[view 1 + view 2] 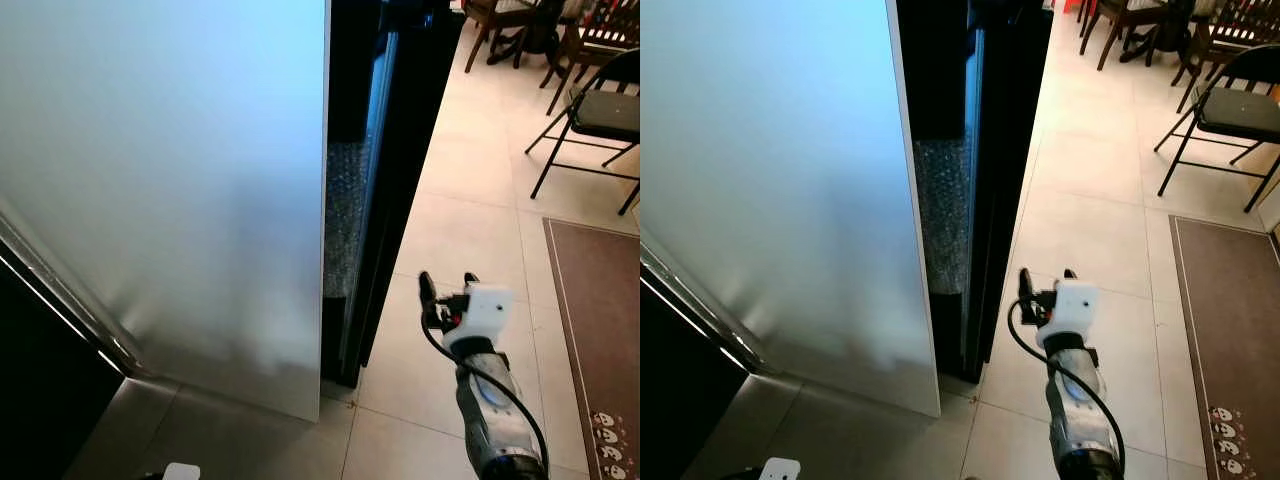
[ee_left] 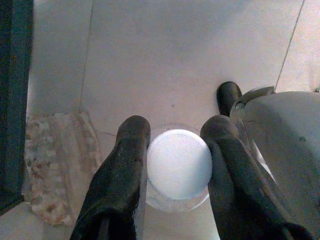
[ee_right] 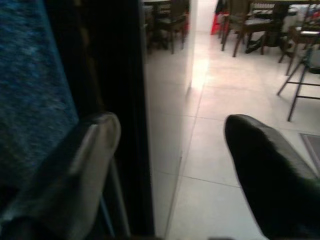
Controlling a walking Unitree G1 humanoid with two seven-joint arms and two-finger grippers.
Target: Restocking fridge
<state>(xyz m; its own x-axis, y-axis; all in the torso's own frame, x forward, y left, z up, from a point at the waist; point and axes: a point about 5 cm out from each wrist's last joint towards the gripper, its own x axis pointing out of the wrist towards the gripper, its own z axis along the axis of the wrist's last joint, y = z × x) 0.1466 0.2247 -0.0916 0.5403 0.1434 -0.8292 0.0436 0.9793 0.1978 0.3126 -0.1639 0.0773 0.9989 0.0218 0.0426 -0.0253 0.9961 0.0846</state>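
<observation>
Standing at the fridge with one white-capped container in hand

One fridge door point(image 1: 170, 180) hangs open at left. The left end effector point(image 2: 175, 165) is clamped on the container point(image 2: 179, 170), low over the floor point(image 1: 470, 190), likely carried for shelving. The right end effector point(image 1: 445, 287), fingers spread, reaches beside the fridge edge point(image 1: 385, 170). One folding chair point(image 1: 600, 115) stands far right.

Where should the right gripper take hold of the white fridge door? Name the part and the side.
Probably the fridge door's free vertical edge, approached from the robot's right, where the open right gripper hangs. The edge is thin and straight, with a gap behind it. The flat face offers no hold.
</observation>
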